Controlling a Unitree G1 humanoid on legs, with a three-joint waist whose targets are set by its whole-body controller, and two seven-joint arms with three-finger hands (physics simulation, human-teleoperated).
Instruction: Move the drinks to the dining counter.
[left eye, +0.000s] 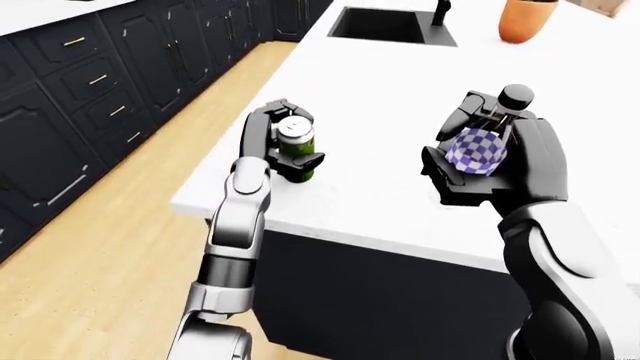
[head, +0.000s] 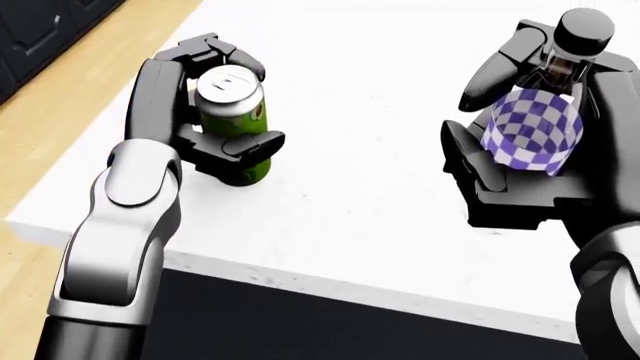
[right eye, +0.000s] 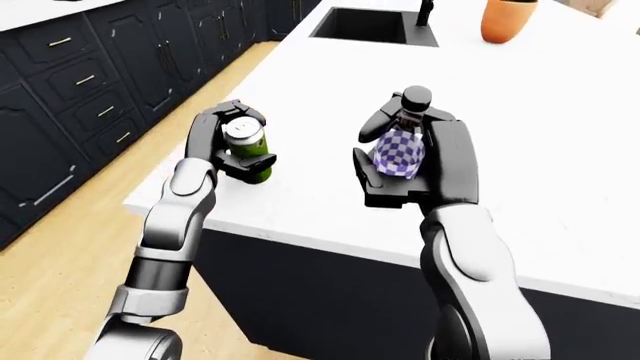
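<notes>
- While both arms reach over the white counter (head: 370, 225), each hand carries one drink, so both can be delivered in a single trip.
- Left hand (head: 205, 112) has its fingers closed round the green can (head: 235, 120), upright, its base seemingly at or just above the surface near the corner.
- Right hand (head: 530, 150) grips the checkered bottle (head: 535, 127); fingers curl beside the label, and the dark cap rises above them, clear of the surface.
- Beyond the fingers lie a sink (left eye: 390, 25) and an orange vase (left eye: 527, 20).
</notes>
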